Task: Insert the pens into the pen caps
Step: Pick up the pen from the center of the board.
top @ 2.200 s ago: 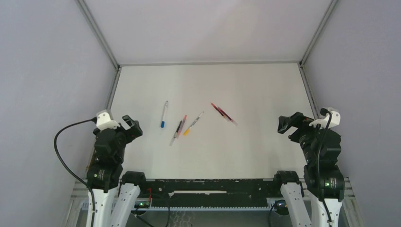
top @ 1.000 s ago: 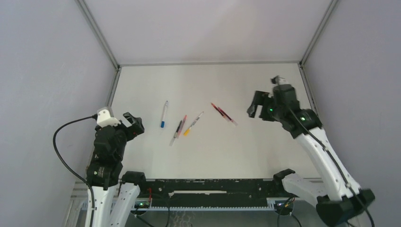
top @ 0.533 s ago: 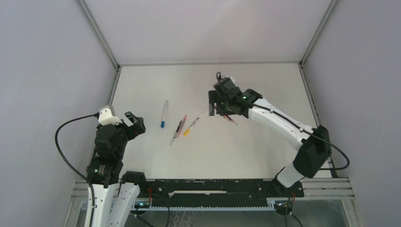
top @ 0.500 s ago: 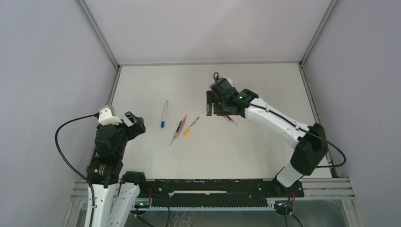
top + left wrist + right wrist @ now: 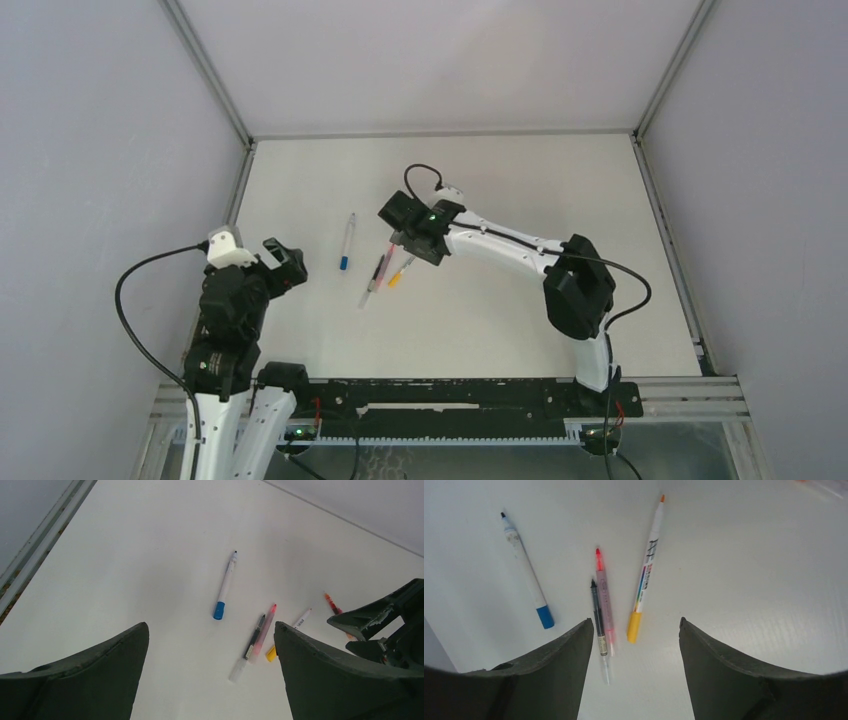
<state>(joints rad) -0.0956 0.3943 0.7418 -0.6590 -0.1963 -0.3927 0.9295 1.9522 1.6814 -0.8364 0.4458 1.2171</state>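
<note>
Several pens lie in the middle of the white table. The blue-ended pen lies leftmost. The black pen and pink pen lie side by side. The yellow-orange pen has a yellow end. My right gripper is open and empty above these pens, and the yellow end lies between its fingers. The red pen shows partly beside the right arm. My left gripper is open and empty at the near left. No loose caps show.
The right arm stretches across the table from its base at the near right. Grey walls with metal rails close in the table on the left, back and right.
My right arm has swung from the near right across the table to the left, past the red pen, and now hangs over the pen cluster. The left arm has barely moved.
</note>
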